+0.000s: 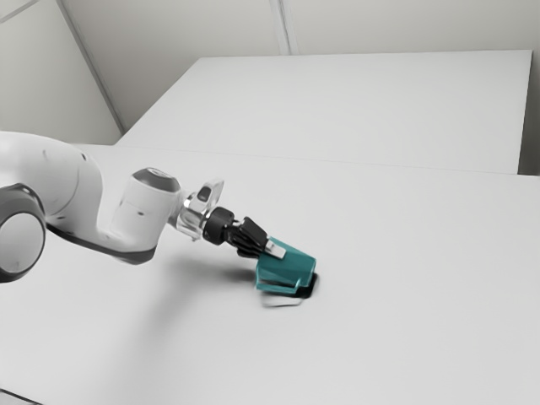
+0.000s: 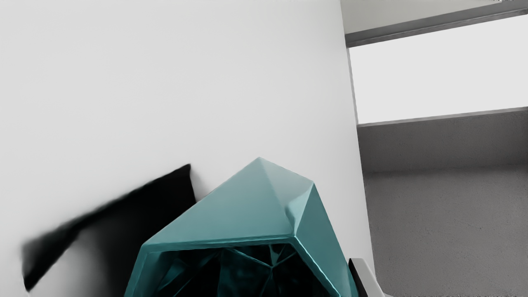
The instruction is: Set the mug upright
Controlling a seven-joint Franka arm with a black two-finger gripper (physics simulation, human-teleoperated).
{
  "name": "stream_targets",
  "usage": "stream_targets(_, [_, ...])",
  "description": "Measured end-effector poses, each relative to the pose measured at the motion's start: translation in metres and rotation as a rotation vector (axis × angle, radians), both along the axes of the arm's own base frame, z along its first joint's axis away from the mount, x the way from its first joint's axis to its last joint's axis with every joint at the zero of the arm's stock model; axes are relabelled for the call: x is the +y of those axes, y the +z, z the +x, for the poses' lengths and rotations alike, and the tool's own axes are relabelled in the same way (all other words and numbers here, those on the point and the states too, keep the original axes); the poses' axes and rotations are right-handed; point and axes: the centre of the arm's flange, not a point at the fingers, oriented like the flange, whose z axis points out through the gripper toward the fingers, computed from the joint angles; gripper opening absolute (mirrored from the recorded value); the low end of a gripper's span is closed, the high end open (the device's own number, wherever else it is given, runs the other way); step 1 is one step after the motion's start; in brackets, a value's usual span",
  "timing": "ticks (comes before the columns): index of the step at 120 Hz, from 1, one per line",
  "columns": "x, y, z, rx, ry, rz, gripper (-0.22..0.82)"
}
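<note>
Mug [image 1: 289,268] tilts against the end effector [image 1: 273,250], whose grip state I cannot tell.

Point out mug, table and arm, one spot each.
Mug [image 2: 222,218]: wrist view, teal outer wall.
Table [image 1: 413,287]: exterior view, bare stretch of the top.
Arm [image 1: 145,213]: exterior view, white link.
</note>
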Motion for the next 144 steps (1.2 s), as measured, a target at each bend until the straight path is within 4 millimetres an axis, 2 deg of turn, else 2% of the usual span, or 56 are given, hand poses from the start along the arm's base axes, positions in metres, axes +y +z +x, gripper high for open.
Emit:
stream_targets(20, [-0.004,0.009,0.0,-0.012,-0.003,-0.022,-0.16])
stream_targets(59, [-0.025,0.077,0.006,-0.114,-0.018,0.025,-0.17])
stream_targets(107, [-0.023,0.144,0.028,-0.17,-0.179,0.519,-0.17])
stream_targets(144, [0.002,0.17,0.042,-0.19,-0.188,0.874,-0.17])
